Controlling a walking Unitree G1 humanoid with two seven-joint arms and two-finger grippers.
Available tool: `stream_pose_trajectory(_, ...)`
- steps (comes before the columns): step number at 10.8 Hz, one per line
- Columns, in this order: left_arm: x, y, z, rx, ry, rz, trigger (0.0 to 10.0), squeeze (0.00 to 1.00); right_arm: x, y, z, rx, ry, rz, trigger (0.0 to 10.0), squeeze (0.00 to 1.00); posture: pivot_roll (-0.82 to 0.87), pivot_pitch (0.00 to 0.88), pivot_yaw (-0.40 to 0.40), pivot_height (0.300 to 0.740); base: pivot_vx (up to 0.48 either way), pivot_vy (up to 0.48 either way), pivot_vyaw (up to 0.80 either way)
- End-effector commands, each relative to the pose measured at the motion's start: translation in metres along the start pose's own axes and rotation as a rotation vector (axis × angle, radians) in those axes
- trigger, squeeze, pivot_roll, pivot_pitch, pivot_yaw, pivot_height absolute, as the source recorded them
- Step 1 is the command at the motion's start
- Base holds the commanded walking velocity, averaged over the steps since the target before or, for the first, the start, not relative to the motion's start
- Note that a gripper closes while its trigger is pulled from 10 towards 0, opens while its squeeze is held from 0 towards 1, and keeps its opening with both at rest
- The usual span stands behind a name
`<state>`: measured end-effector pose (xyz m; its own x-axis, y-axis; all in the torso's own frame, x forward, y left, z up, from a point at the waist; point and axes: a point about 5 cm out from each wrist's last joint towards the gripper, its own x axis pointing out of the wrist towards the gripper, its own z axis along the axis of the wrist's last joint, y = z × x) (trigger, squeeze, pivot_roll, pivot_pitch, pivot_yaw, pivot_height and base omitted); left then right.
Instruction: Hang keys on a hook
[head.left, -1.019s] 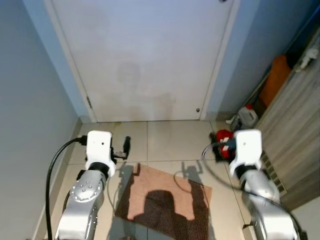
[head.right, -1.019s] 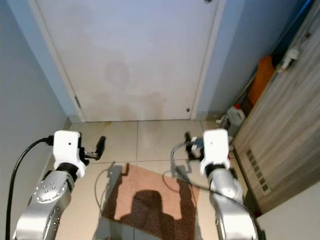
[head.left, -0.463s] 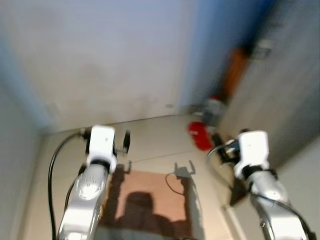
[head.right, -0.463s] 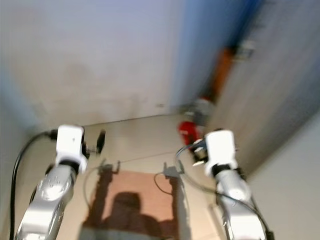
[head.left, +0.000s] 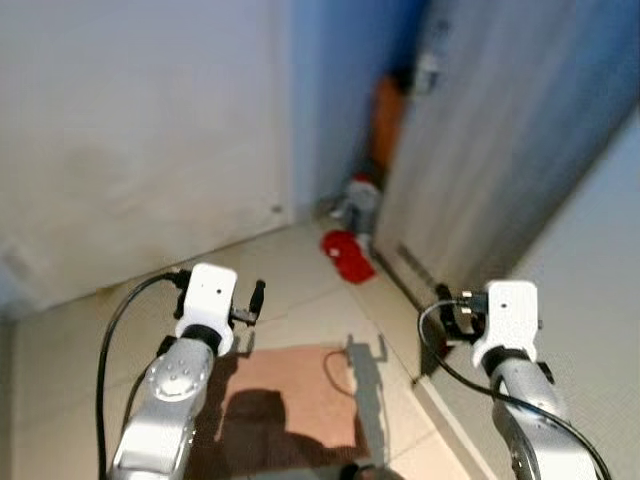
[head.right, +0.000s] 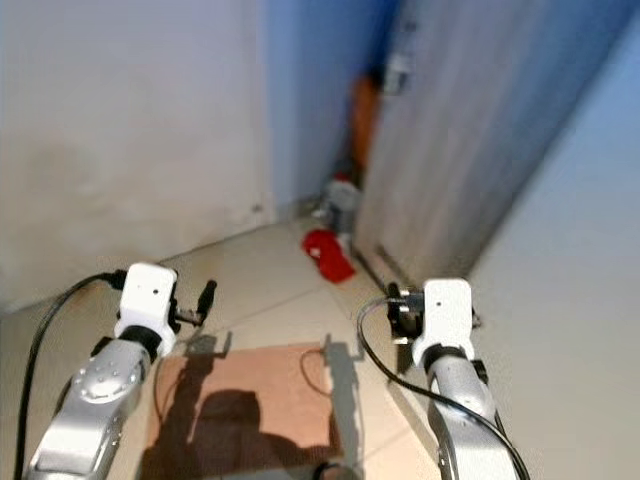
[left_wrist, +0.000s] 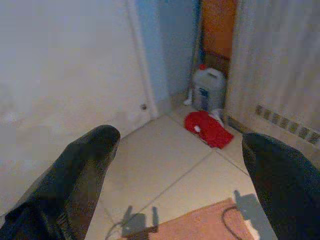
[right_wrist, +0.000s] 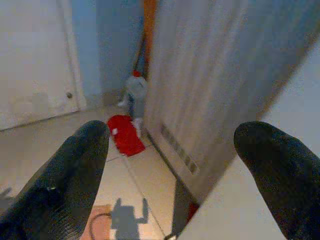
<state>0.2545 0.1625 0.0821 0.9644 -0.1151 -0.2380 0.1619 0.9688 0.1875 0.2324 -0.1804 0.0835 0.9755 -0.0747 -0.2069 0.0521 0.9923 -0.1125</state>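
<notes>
Both claws are spread wide apart and carry nothing: the left claw (left_wrist: 175, 165) and the right claw (right_wrist: 170, 165) hang over the pale tiled floor (head.left: 300, 270). I see no keys and no hook here. Keys are probably light, stiff and jingly; better to pinch the ring. One red cloth heap (head.left: 346, 254), one white plastic jug (left_wrist: 209, 89) and one brown doormat (head.left: 290, 385) lie near the grey wooden panel (head.left: 480, 160).

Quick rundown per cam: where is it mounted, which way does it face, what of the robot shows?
Head stereo, both eyes: looks forward and down at tiled floor, brown mat, both silver arms.
Left wrist: along the open left hand toward the white door.
Right wrist: along the open right hand toward the wood-grain panel.
Shared: red item, white jug.
</notes>
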Motion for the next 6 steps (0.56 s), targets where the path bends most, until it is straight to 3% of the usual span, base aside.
stream_pose_trajectory(1,0.003,0.003,0.003,0.009,-0.008,0.016,10.0,0.00,0.001,-0.004,0.010,-0.001,-0.036,-0.026,10.0,0.00,-0.11,0.000,0.025,0.740,0.000,0.000,-0.80)
stream_pose_trajectory(4,0.009,-0.005,0.014,-0.097,-0.043,0.021,10.0,0.00,0.004,0.010,0.012,-0.037,-0.047,0.047,10.0,0.00,-0.10,0.000,0.024,0.740,0.000,0.000,-0.80)
stream_pose_trajectory(5,0.008,-0.001,0.011,-0.152,-0.021,0.023,10.0,0.00,0.008,0.006,0.015,-0.034,-0.054,0.030,10.0,0.00,-0.09,0.000,0.024,0.740,0.000,0.000,-0.80)
stream_pose_trajectory(6,0.006,0.010,0.007,-0.137,-0.010,0.056,10.0,0.00,0.008,0.000,0.015,-0.029,-0.047,0.010,10.0,0.00,-0.10,0.000,0.017,0.740,0.000,0.000,-0.80)
